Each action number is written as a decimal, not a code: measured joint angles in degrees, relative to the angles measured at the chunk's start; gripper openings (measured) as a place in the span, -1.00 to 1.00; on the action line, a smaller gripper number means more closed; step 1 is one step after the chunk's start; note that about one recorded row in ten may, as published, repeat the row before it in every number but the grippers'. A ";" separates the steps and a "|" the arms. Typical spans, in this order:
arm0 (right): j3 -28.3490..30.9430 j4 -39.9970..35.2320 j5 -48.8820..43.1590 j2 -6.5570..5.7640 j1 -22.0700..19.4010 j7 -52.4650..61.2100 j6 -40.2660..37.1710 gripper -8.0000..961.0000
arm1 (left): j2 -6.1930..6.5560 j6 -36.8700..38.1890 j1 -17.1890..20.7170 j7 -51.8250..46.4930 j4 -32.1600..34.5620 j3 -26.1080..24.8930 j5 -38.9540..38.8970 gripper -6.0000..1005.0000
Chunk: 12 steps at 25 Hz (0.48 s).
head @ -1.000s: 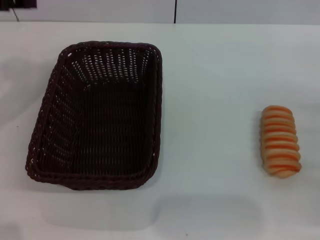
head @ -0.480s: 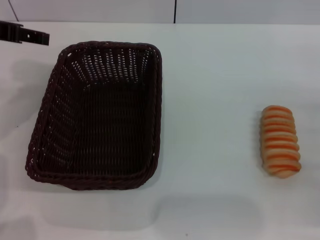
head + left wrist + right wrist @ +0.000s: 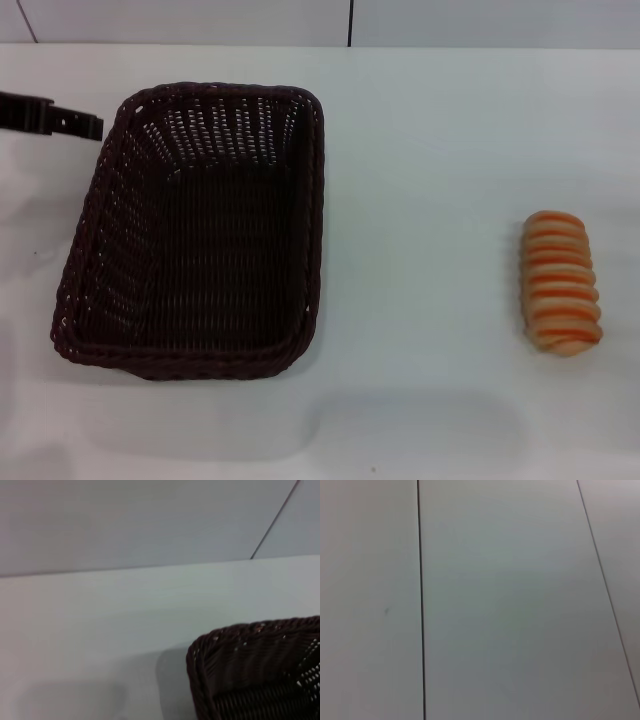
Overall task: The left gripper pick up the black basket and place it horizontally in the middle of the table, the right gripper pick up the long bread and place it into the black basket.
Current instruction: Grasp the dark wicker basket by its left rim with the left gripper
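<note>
The black basket [image 3: 118,230] stands on the white table [image 3: 430,150] at the left, its long side running away from me, and it is empty. My left gripper [image 3: 88,125] shows as a black bar reaching in from the left edge, its tip just left of the basket's far left corner. The left wrist view shows that corner of the basket [image 3: 240,655] close below. The long bread [image 3: 562,283] lies at the right, well apart from the basket. My right gripper is out of view.
A white wall with a dark vertical seam [image 3: 350,22] runs behind the table's far edge. The right wrist view shows only pale panels with dark seams [image 3: 421,605]. Bare tabletop lies between the basket and the bread.
My left gripper has moved down and a little right toward the basket's far left corner. The basket and the bread have not moved.
</note>
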 joint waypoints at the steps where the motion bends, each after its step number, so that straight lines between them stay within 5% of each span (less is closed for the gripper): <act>1: 0.00 0.00 0.00 0.00 -0.01 0.00 0.00 0.17 | -0.02 0.21 0.15 0.09 0.52 0.02 0.00 0.66; 12: 0.09 -0.07 0.00 -0.01 0.39 0.00 0.00 0.17 | -0.26 1.17 0.39 0.60 8.11 1.70 -0.73 0.66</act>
